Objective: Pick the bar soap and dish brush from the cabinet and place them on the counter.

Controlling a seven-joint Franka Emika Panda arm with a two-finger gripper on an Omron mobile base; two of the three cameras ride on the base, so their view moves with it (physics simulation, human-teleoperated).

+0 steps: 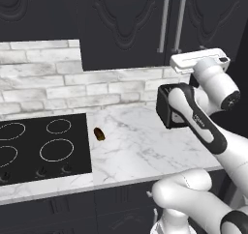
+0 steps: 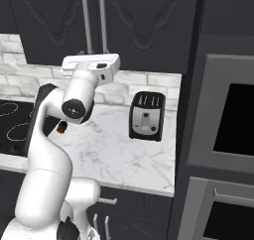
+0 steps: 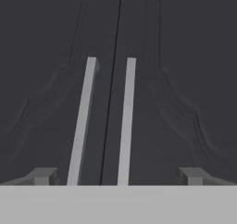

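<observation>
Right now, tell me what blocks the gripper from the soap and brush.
The cabinet doors are shut, both silver handles side by side straight ahead of the open gripper. Soap and brush are hidden behind them. Nothing else stands between.

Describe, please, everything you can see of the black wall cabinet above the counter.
The cabinet is a black wall unit hanging above the white marble counter and the grey brick backsplash. Its two doors carry ornate carved panels and look matte. Both doors are shut, meeting at a thin centre seam, so nothing inside shows. Two long vertical silver bar handles flank that seam. The gripper faces the handles with its jaws open on either side of them, not visibly touching either one.
</observation>
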